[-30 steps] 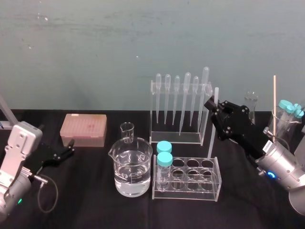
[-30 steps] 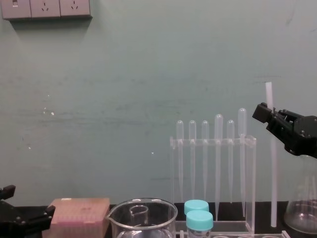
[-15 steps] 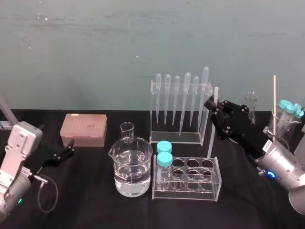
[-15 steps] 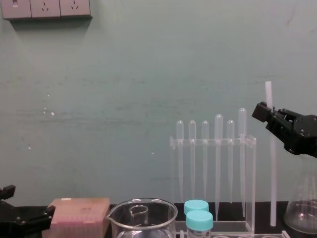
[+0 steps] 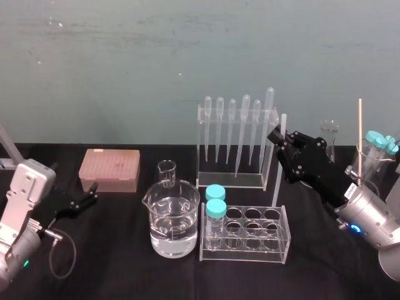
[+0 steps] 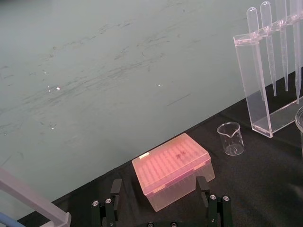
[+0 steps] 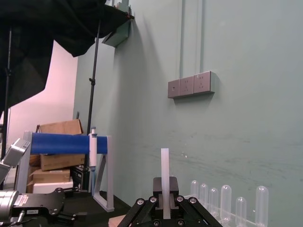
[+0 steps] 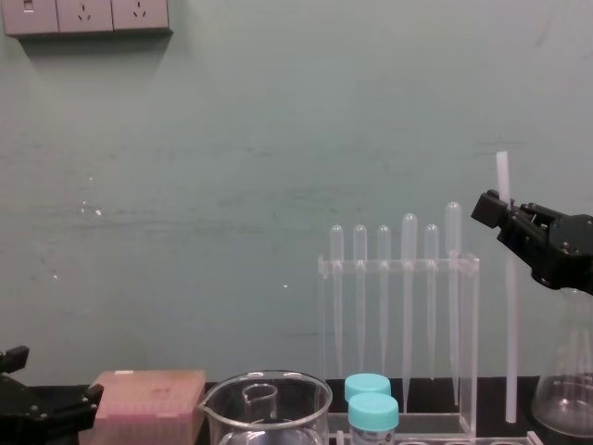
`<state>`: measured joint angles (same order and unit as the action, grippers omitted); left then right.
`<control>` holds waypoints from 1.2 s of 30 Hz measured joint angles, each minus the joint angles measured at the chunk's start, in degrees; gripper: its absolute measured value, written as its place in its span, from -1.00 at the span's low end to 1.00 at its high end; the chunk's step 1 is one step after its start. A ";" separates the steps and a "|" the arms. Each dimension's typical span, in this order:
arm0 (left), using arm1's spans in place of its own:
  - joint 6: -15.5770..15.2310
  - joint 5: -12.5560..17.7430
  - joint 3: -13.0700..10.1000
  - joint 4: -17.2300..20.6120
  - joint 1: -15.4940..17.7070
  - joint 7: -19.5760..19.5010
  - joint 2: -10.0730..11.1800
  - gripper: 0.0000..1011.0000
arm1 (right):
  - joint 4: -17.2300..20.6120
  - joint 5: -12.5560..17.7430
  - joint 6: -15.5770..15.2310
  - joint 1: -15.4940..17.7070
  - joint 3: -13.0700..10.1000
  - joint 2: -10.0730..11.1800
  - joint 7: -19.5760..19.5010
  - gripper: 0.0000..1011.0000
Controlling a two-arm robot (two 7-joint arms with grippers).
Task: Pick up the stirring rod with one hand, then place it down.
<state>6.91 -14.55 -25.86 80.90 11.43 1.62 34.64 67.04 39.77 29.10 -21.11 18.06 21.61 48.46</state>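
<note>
At the near edge of the black table [image 5: 125, 275], a clear tube rack [image 5: 245, 232] is seen with two blue-capped vials [image 5: 215, 201] set at its left end, and a large beaker [image 5: 172, 219] partly filled with clear liquid is placed just to its left. At the near left, the left gripper [image 5: 92, 194] is held low over the table, its jaws spread wide and nothing between them; a pink tip box [image 5: 110, 169] lies just beyond it. A small empty beaker [image 5: 166, 173] is set behind the large one.

Farther back and to the right, the stirring rod [image 5: 277, 175] is gripped near its upper end by the right gripper [image 5: 278, 139], whose jaws are closed tight on it. The rod is held almost upright, just right of the pipette rack [image 5: 237, 140] and behind the right end of the tube rack. Whether its lower end touches the table cannot be told. Six pipettes [image 8: 408, 278] are hung in the pipette rack. At the far right, a glass flask [image 8: 565, 389] is stood beyond the gripper's arm. A pale green wall [image 8: 232, 185] closes the scene, with a row of sockets [image 8: 85, 15] fixed high on its left.
</note>
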 joint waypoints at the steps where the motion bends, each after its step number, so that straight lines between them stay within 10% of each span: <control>1: 0.00 0.00 0.00 0.00 0.00 0.00 0.00 0.98 | 0.00 0.00 0.00 0.00 0.00 0.00 0.00 -0.87; 36: 0.00 0.00 0.00 0.00 0.00 0.00 0.00 0.98 | 0.00 0.00 0.00 0.00 0.00 0.00 0.00 -0.87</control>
<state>6.91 -14.55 -25.86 80.90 11.43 1.62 34.65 67.03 39.77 29.10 -21.11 18.06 21.61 48.46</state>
